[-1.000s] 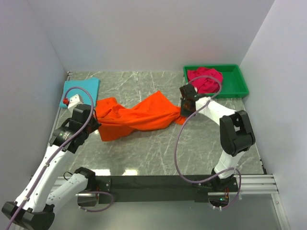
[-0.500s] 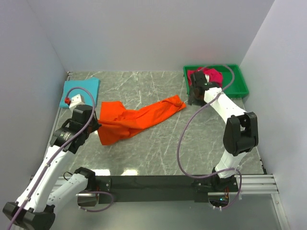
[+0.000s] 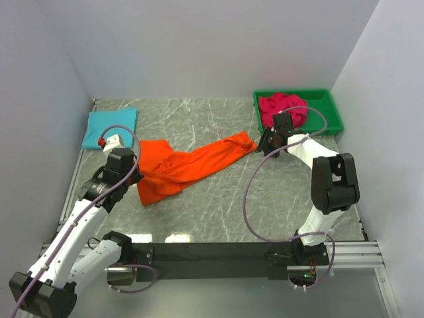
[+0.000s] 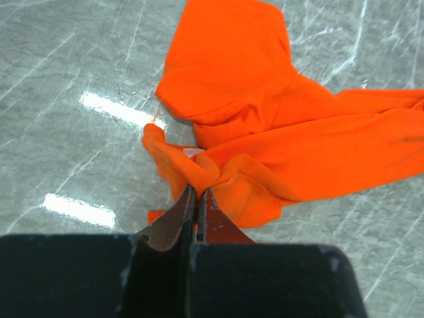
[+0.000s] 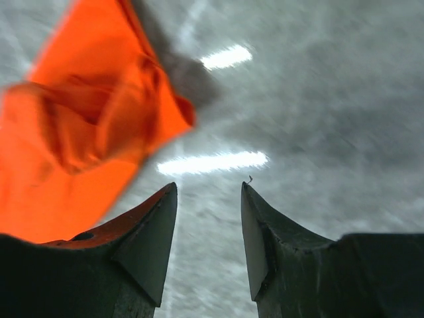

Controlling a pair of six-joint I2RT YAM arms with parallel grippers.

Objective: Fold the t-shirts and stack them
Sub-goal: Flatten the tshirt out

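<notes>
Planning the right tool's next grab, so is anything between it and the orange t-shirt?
Nothing visible does. The right tool is open, and only bare table lies between it and the orange t-shirt's nearest end. The green bin sits off that line.

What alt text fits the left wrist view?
The left claw, seen from the wrist, is shut on a bunched edge of the orange t-shirt. The rest of the shirt lies crumpled, spreading up and to the right across a grey marbled table with bright light reflections.

Lab booth, white walls (image 3: 199, 46), marble tabletop (image 3: 212, 212)
</notes>
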